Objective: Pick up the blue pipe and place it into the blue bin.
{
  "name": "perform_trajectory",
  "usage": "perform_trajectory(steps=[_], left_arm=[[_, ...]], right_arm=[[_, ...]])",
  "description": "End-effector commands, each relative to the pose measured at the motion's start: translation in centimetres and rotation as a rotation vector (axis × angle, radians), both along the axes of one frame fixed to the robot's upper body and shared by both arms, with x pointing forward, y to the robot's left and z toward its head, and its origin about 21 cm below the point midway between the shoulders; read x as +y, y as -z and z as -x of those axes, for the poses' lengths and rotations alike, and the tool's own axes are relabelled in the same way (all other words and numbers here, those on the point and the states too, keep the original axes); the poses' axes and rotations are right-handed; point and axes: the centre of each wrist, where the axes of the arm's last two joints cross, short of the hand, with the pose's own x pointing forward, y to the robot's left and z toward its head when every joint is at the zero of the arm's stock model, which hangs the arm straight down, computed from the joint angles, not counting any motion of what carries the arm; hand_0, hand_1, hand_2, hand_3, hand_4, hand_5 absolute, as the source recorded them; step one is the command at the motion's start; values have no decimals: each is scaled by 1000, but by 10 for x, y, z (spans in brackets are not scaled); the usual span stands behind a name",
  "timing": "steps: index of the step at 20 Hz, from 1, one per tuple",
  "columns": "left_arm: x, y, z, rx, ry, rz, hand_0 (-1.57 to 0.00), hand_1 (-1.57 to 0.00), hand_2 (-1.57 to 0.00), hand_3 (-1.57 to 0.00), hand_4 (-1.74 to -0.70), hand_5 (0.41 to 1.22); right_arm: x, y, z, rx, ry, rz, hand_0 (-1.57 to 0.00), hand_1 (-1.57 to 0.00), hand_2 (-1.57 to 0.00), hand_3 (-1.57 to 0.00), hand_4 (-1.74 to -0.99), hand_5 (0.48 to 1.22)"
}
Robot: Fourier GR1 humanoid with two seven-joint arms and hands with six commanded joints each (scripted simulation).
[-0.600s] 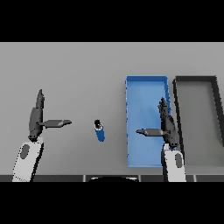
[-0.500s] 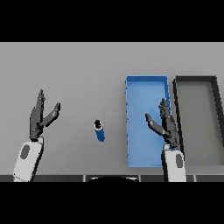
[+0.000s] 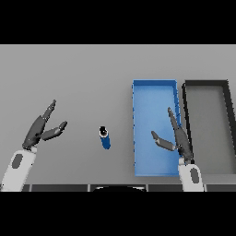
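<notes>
The right hand (image 3: 177, 138) covers part of the blue bin (image 3: 154, 92), hiding some of its floor and right wall. The pipe (image 3: 105, 137) is small; its dark top end may be an opening, but that cannot be told. Both forearms are cut off at the scene's lower edge.

A short blue pipe (image 3: 105, 137) with a dark open end lies on the grey table, apart from and left of the empty, rectangular blue bin (image 3: 155, 94) with low walls.

A plain grey table (image 3: 69, 73) fills most of the view under even, shadowless light.
</notes>
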Motion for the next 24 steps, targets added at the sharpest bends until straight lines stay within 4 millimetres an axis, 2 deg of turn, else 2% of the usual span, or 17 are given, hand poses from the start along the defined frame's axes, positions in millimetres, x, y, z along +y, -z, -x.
perform_trajectory(steps=[1, 3, 7, 8, 14, 20, 22, 24], left_arm=[[-3, -2, 1, -5, 19, 1, 1, 1, 1, 1, -967, 598], [-4, -3, 6, -11, 73, 10, 1, 1, 1, 1, -965, 590], [-18, -6, 22, 38, 230, -7, 1, 1, 1, 1, -989, 566], [-23, -14, 27, 42, 268, -22, 1, 1, 1, 1, -997, 548], [-63, -3, 45, 175, 400, -99, 1, 1, 1, 1, -1075, 472], [-103, 15, 41, 145, 468, -57, 1, 1, 1, 1, -1149, 484], [-117, 20, 35, 133, 468, -36, 1, 1, 1, 1, -1145, 486], [-123, 25, 26, 132, 457, -26, 1, 1, 1, 1, -1131, 488]], right_arm=[[-1, 0, -2, 15, 5, 5, 1, 1, 1, 1, -1191, 587], [0, -3, -1, 6, -3, 8, 1, 1, 1, 1, -1182, 583], [4, -7, -3, 24, 1, -13, 1, 1, 1, 1, -1200, 580], [3, -6, -4, 24, 1, -17, 1, 1, 1, 1, -1209, 581], [0, -7, 0, 5, -8, -19, 1, 1, 1, 1, -1219, 572], [3, -3, -1, 33, 2, -23, 1, 1, 1, 1, -1210, 564], [1, -7, 0, 21, 6, -35, 1, 1, 1, 1, -1209, 556], [2, -6, 1, 22, -1, -37, 1, 1, 1, 1, -1206, 554]])
